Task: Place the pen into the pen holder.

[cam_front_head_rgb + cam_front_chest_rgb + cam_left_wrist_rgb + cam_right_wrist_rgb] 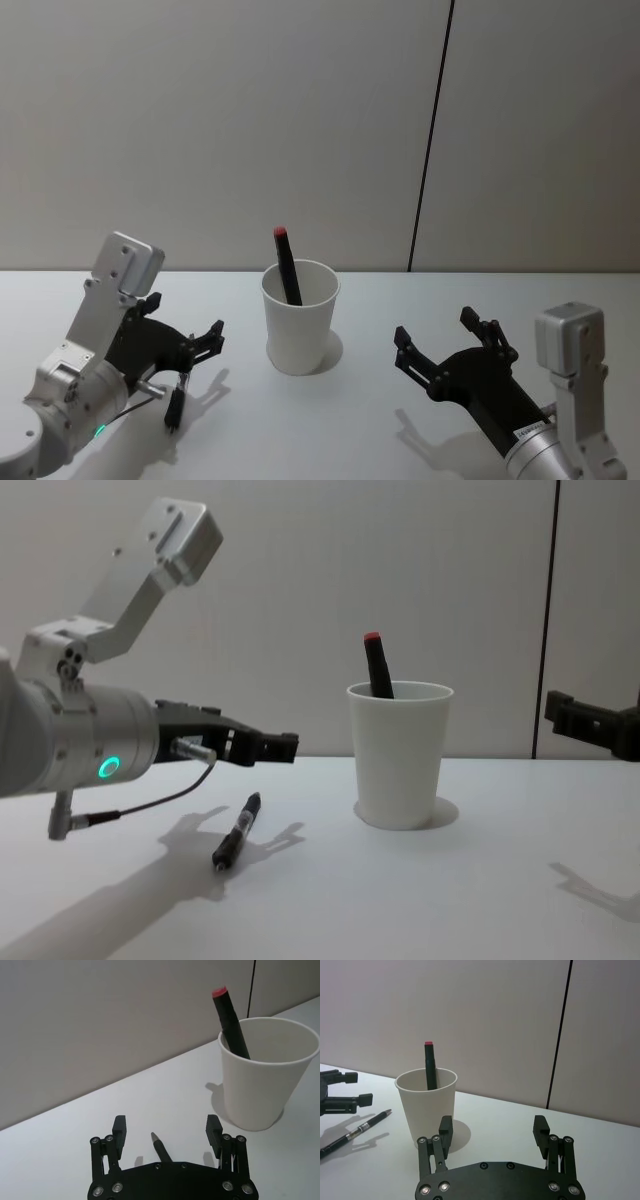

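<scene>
Standing upright, the white tapered paper cup [300,338] holds a black red-capped marker [288,268] leaning left. A slim black pen [236,831] lies left of it, beneath the left gripper [166,1122], fingers spread. To the cup's right, the right gripper [493,1122] hovers, fingers spread.

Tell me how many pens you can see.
2: a red-tipped pen stands in the paper cup, and a black pen lies on the table below the left gripper. Others could hide inside the cup.
</scene>
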Tool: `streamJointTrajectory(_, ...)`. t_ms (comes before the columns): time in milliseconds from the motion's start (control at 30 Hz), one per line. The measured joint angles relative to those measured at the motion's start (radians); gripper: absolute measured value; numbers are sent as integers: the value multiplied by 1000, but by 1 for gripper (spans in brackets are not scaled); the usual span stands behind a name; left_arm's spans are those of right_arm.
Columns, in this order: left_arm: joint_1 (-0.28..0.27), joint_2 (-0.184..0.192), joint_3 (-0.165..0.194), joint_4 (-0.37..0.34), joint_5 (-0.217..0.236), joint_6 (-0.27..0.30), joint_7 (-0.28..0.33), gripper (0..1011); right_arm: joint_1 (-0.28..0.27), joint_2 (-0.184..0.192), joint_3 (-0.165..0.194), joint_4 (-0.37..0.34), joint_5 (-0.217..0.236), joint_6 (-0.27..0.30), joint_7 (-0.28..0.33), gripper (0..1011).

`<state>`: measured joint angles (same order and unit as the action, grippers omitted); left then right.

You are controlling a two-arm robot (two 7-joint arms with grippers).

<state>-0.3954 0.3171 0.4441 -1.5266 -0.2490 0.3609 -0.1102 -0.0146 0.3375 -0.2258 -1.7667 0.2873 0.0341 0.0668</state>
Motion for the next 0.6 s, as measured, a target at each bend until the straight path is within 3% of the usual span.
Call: streamJointTrajectory(600, 14, -11, -19, 53, -27, 4, -49, 1003, 0, 0, 0, 0, 0, 0, 0, 1001)
